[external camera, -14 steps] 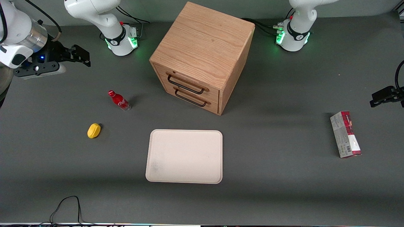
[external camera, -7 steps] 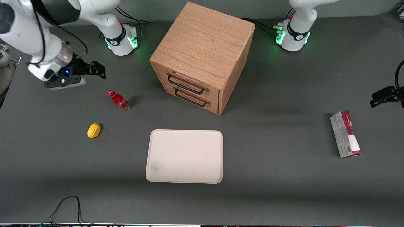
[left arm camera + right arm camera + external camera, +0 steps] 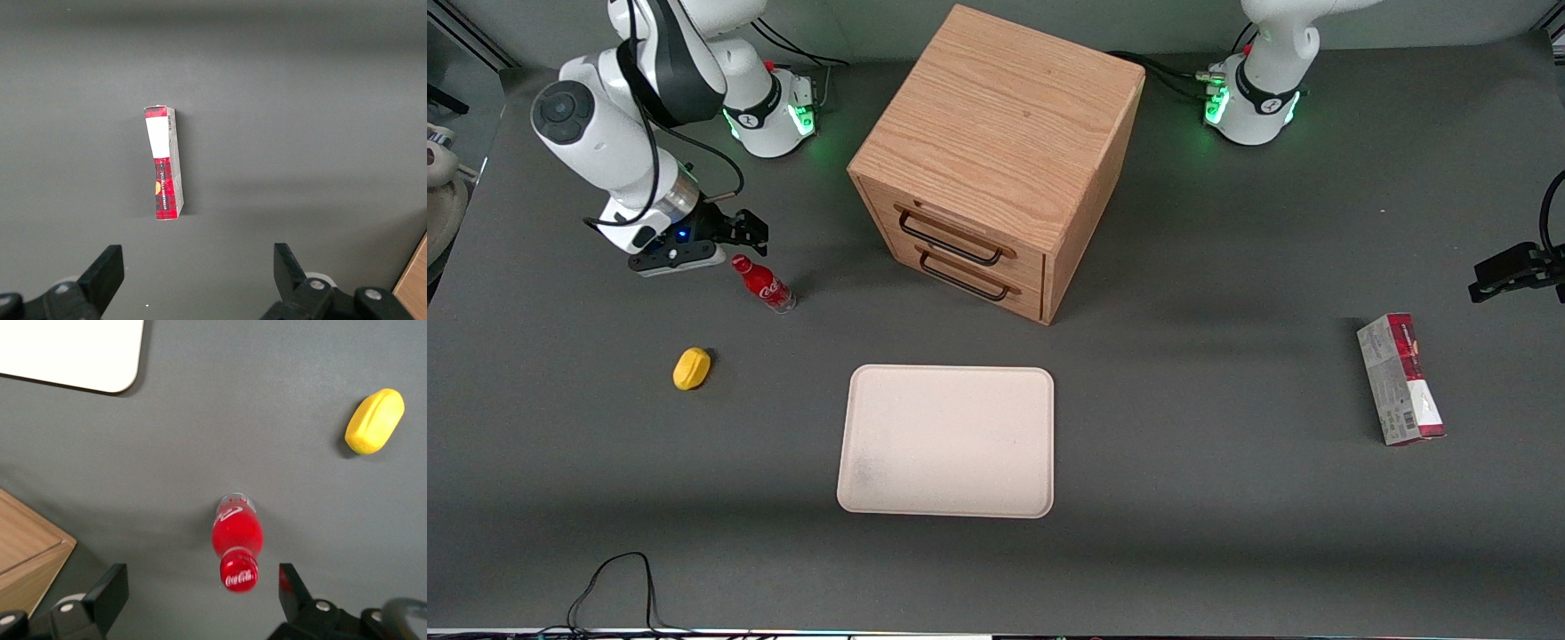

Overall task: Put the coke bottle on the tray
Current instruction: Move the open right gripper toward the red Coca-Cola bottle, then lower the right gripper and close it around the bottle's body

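Observation:
The coke bottle (image 3: 763, 284) is small and red with a red cap, and it stands upright on the grey table between the lemon and the cabinet. My right gripper (image 3: 749, 231) hangs just above it, slightly farther from the front camera than the cap, with its fingers open and empty. In the right wrist view the coke bottle (image 3: 237, 543) is seen from above. Its cap sits between the open gripper's (image 3: 202, 588) fingers, closer to one finger (image 3: 291, 587). The beige tray (image 3: 947, 440) lies flat and bare nearer the front camera, and its rounded corner (image 3: 80, 357) shows in the wrist view.
A yellow lemon (image 3: 692, 368) (image 3: 375, 421) lies nearer the front camera than the bottle. The wooden drawer cabinet (image 3: 996, 160) (image 3: 27, 550) stands mid-table beside the bottle. A red-and-grey carton (image 3: 1400, 378) (image 3: 165, 163) lies toward the parked arm's end.
My right gripper has swung in from the working arm's table edge and come down toward the bottle, ending just over its cap. The bottle, tray and lemon have not moved.

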Available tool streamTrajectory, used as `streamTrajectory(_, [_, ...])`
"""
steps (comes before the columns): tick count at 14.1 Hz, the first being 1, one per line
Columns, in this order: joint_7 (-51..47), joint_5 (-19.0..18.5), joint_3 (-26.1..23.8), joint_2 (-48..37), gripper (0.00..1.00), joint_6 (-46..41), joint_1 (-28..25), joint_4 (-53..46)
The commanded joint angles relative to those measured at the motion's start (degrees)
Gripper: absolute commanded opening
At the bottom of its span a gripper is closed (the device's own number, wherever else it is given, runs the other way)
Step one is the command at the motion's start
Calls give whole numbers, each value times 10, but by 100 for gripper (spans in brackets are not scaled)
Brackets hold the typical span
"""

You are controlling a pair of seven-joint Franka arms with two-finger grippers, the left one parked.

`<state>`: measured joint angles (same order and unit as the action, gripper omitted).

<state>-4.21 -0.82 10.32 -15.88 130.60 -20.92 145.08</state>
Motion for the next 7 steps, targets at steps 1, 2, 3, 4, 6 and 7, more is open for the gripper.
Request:
streamTrajectory(1, [2,-9,4,27,100,50,-1,13])
streamTrajectory(2, [3,-15,5,27,100,75,1,28])
streamTrajectory(3, [3,-26,7,30,100,98,2,42])
streamTrajectory(4, [3,-28,13,37,100,116,2,49])
streamTrajectory(6, [3,-29,15,45,100,130,2,56])
streamTrajectory(7, [3,-29,15,44,100,131,2,59])
